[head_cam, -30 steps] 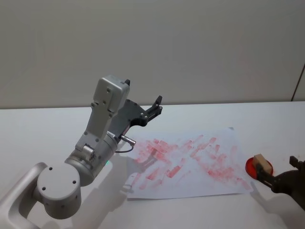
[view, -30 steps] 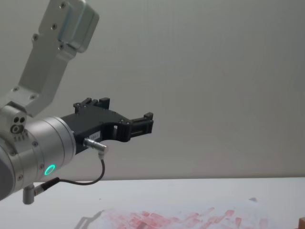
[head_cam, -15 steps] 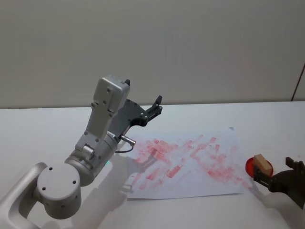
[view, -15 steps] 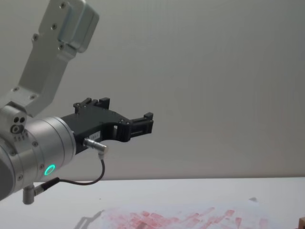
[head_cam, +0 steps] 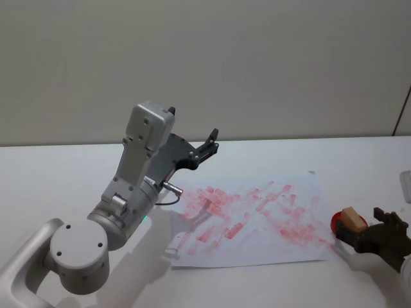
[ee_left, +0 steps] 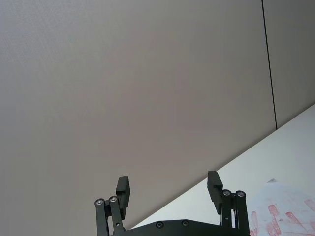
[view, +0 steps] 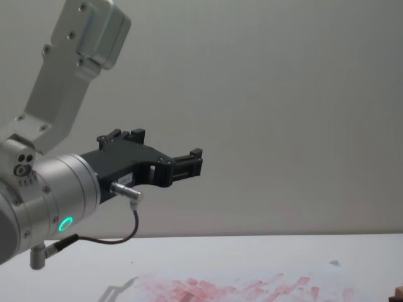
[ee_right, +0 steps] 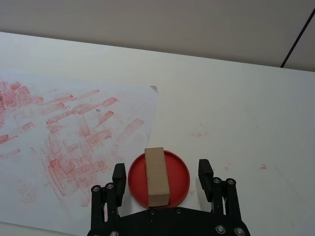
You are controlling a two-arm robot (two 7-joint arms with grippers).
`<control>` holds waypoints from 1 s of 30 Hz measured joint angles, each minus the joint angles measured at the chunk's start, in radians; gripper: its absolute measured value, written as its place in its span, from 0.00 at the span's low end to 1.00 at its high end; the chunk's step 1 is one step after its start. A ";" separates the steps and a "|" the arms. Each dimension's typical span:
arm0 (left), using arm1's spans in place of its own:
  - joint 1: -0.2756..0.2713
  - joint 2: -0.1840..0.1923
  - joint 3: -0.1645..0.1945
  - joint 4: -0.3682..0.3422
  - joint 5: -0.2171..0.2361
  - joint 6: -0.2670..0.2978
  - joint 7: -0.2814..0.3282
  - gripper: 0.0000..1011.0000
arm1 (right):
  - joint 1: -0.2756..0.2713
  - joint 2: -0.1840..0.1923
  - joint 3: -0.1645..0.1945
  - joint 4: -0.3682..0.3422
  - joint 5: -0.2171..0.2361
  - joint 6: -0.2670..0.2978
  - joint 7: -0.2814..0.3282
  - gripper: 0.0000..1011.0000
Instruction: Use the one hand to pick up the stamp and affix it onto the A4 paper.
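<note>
right gripper (ee_right: 162,171) comes in low from the near right edge of the table (ee_right: 236,98), wrist close to the tabletop, pointing forward and a bit left. jaws wide apart, gripping nothing. one finger (ee_right: 119,173) stands on each side of a round red ink pad (ee_right: 179,169), and both are clear of the stamp (ee_right: 156,176). the stamp is a brown wooden block lying flat on that pad, long side pointing away from the gripper. in the head view the same gripper (head_cam: 359,226) sits at the lower right with the stamp (head_cam: 352,217) just ahead of it.

the pad is right at the a4 paper's (ee_right: 74,132) right edge, toward its near corner - cannot tell if it overlaps the sheet. the paper lies slightly askew mid-table, covered in red-pink prints, far right corner a little lifted.

left gripper (ee_left: 168,184) is parked high on a raised, bent arm over the table's left side, aimed at the back wall, jaws spread and empty; the chest view shows it (view: 189,162) well above the paper (view: 252,289).

room: bare table right of and beyond the pad with a few faint red specks - open stretch of sheet to the pad's left.
</note>
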 joint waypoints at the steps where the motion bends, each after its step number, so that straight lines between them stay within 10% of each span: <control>1: 0.000 0.000 0.000 0.000 0.000 0.000 0.000 0.99 | 0.000 0.000 0.000 0.000 0.000 0.000 0.000 0.90; 21: 0.000 0.000 0.000 0.000 0.000 0.000 0.000 0.99 | 0.025 -0.010 -0.003 0.027 -0.011 0.006 0.022 0.28; 30: 0.000 0.000 0.000 0.000 0.000 0.000 0.000 0.99 | 0.026 -0.010 -0.003 0.029 -0.013 0.006 0.025 0.21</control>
